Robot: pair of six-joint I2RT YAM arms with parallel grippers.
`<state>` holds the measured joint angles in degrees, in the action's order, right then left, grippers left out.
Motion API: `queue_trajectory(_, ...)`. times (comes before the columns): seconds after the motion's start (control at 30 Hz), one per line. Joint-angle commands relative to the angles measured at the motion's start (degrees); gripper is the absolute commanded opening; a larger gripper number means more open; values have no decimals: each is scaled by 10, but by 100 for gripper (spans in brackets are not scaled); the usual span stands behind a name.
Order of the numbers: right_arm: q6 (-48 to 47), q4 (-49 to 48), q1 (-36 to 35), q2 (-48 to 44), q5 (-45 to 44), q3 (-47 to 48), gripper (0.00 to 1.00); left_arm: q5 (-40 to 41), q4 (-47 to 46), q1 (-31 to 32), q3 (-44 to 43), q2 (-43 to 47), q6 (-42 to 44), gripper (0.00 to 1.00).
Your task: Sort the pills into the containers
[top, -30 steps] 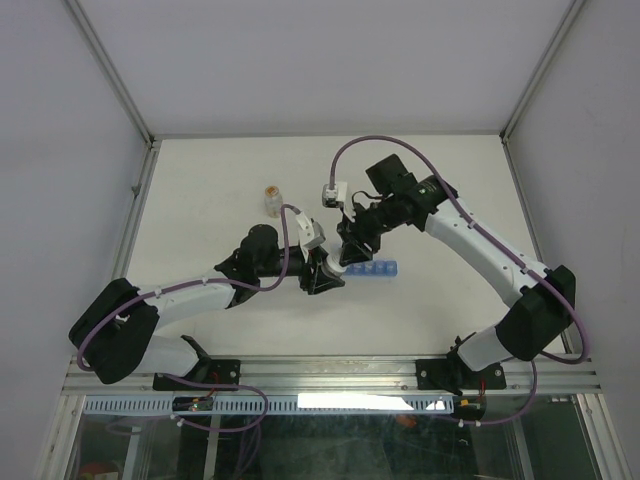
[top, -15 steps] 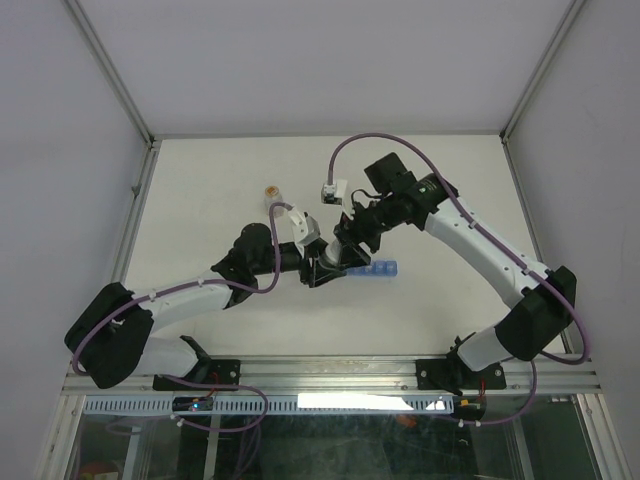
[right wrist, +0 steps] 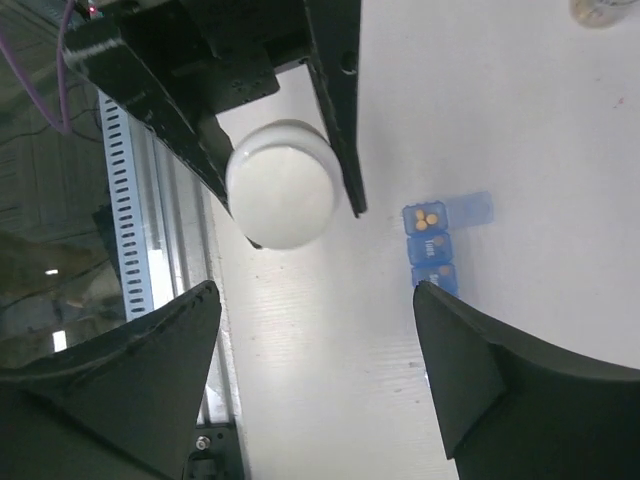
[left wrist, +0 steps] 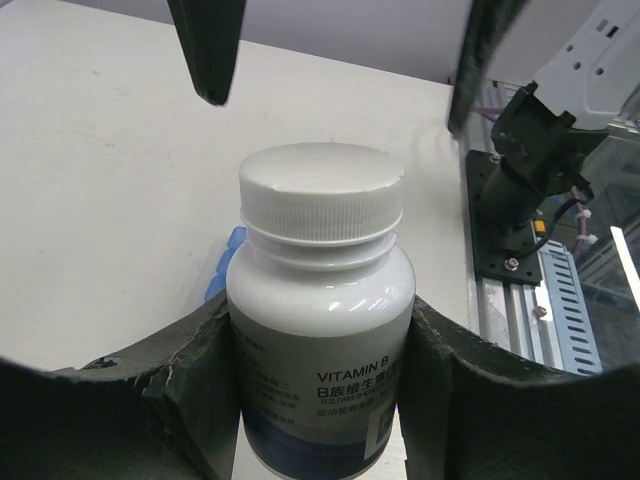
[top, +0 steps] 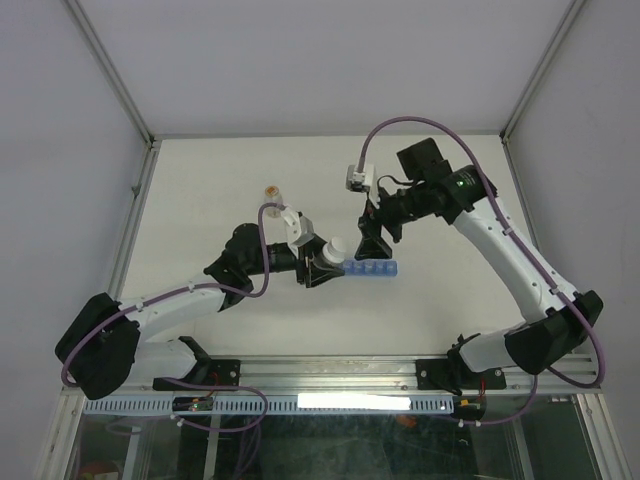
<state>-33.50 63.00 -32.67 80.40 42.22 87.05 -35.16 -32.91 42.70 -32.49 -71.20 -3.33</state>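
White bottle [left wrist: 320, 300] sits clamped in the left claw [top: 324, 264]; right claw [top: 375, 241] gapes apart near blue containers [top: 371, 269].

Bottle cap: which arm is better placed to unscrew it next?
Right, probably. The left hand is clamped around the white bottle, while the right hand is open and free, facing its cap.

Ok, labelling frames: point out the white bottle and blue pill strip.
White round plastic bottle [left wrist: 322, 190]: left wrist view, its cap.
Blue translucent plastic compartment strip [top: 374, 268]: top external view, middle compartment.
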Motion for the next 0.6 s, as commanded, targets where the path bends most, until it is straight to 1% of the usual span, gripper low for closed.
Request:
queue_trajectory(0.0, -135, 71, 33, -25, 58, 37, 81, -59, -3, 0, -5, 31, 7, 0)
queue_trajectory(0.07, -235, 100, 41, -35, 88, 36, 82, -92, 3, 0, -9, 29, 0, 0)
queue_trajectory(0.13, -347, 99, 42, -54, 107, 15, 85, -126, 1, -1, -11, 23, -8, 0)
queue_trajectory(0.2, -426, 78, 42, -72, 133, -9, 93, -159, 3, -1, -17, 16, -15, 0)
queue_trajectory(0.23, -468, 89, 41, -67, 150, -2, 95, -172, 7, -1, -21, 12, -16, 0)
queue_trajectory(0.3, -536, 147, 39, -32, 184, 37, 96, -188, 15, -1, -28, 7, -18, 0)
queue_trajectory(0.4, -576, 188, 19, 6, 195, 66, 95, -200, 27, -1, -35, 5, -14, 0)
queue_trajectory(0.5, -541, 161, -11, 10, 188, 49, 90, -205, 32, -1, -40, 0, -12, 0)
queue_trajectory(0.57, -512, 134, -26, 2, 180, 33, 85, -205, 31, -1, -43, -3, -12, 0)
